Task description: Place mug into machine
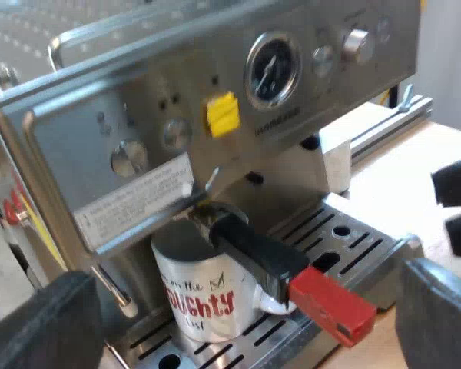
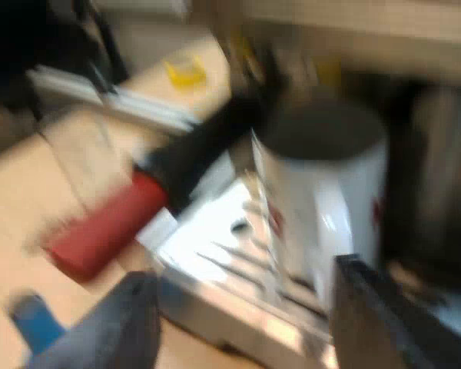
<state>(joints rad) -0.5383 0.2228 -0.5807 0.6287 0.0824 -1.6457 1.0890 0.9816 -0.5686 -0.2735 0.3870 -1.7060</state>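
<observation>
Where mug [image 1: 198, 301] stands on tray [image 1: 359, 240], holder handle [image 1: 255, 256] overhangs it.

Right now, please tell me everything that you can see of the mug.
The mug is white and glossy, like ceramic, with red letters and smaller dark print on its side. It stands upright on the slotted metal tray of the machine, under the metal holder. The holder's dark handle, ending in red, reaches out above its rim. Its own white handle points outward. The inside looks dark. It rests on the tray; whether the holder touches its rim I cannot tell.
</observation>
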